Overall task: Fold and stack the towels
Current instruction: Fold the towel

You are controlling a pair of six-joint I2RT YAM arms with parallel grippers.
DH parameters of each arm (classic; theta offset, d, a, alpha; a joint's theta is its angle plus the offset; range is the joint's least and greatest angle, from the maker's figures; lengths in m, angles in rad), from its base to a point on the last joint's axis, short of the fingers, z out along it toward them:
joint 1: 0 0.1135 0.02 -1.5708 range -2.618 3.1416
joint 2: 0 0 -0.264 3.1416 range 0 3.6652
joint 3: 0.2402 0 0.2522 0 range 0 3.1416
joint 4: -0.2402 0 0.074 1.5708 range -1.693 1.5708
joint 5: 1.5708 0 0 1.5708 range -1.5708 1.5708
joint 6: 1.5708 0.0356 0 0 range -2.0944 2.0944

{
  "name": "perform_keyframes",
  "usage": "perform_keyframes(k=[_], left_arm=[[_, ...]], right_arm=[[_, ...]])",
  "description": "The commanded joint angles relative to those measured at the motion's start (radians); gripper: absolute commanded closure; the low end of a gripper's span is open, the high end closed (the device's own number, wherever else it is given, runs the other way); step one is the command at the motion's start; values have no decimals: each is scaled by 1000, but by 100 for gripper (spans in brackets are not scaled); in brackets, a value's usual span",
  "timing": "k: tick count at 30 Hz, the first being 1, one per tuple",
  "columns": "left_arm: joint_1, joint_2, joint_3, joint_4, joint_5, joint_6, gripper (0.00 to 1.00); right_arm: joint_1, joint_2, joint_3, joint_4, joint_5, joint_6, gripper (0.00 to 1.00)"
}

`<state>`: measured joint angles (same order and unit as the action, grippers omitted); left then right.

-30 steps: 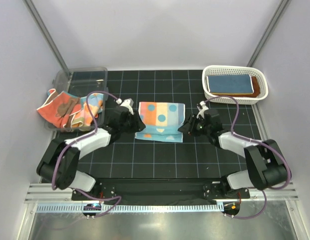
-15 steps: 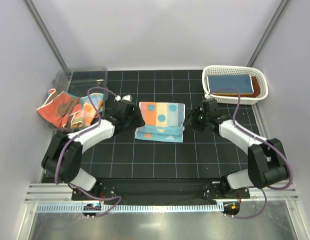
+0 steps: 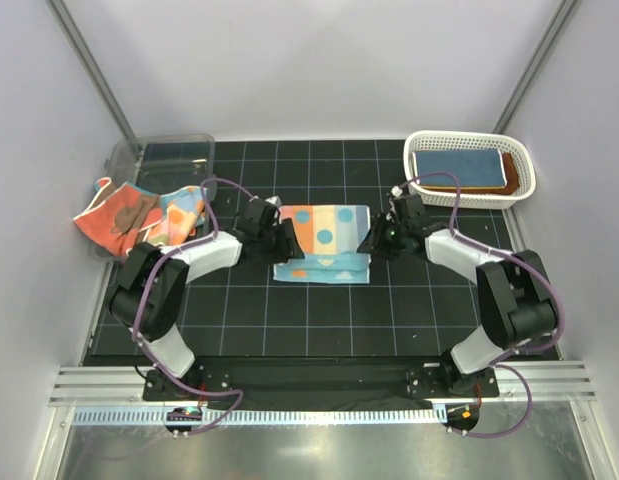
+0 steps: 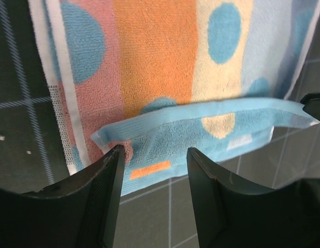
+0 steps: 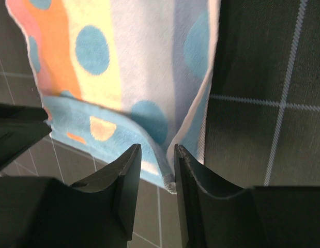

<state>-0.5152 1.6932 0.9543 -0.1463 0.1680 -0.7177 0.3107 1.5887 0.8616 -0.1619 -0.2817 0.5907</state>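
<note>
The light-blue and orange polka-dotted towel (image 3: 322, 240) lies flat in the middle of the mat, its near edge turned up into a loose light-blue flap (image 4: 201, 121). My left gripper (image 3: 287, 243) is at the towel's left side, open (image 4: 154, 155), its fingers straddling the near left edge without pinching it. My right gripper (image 3: 373, 242) is at the right side, open (image 5: 155, 152), with the towel's near right corner (image 5: 167, 178) hanging between its fingers against the right one. A coral-red towel (image 3: 114, 215) and another dotted towel (image 3: 184, 208) spill from the bin. A folded blue towel (image 3: 454, 166) lies over a rust-brown one (image 3: 509, 172) in the basket.
The clear plastic bin (image 3: 167, 152) stands at the back left of the mat. The white lattice basket (image 3: 469, 195) stands at the back right. The black grid mat (image 3: 319, 320) covers the table, with grey walls on both sides.
Both grippers have stayed at the towel's sides, and the left jaws have spread wider. The near edge now lies as a turned-up flap.
</note>
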Motion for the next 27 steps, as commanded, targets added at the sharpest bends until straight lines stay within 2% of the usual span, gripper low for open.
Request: perform_keyframes(k=[1,3,9,13,15,17,21,27], left_arm=[[-5,-58,-41,70,133,6,46],[-6,-125,-96,62,134,4,48],[-8,-325,-248,27,85,8,48],[-11,-429,-328,25,85,-23,48],[-11,-473,-336,-1,39,-45,47],[-11,-484,-335,-39,-10,-110,43],[-13,-475,-339,-35,-19,-180,42],[-28,-399,-350,47,-44,-170,45]], right_arm=[[8,-139,-42,-14,-40,-84,63],[8,-182,-84,-79,-24,-104,66],[8,-332,-225,-146,1,-114,66],[10,-374,-253,-174,29,-104,66],[8,-383,-240,-192,74,-60,65],[8,-384,-225,-234,128,0,64],[8,-400,-223,-234,164,141,64],[10,-366,-250,-61,124,26,62]])
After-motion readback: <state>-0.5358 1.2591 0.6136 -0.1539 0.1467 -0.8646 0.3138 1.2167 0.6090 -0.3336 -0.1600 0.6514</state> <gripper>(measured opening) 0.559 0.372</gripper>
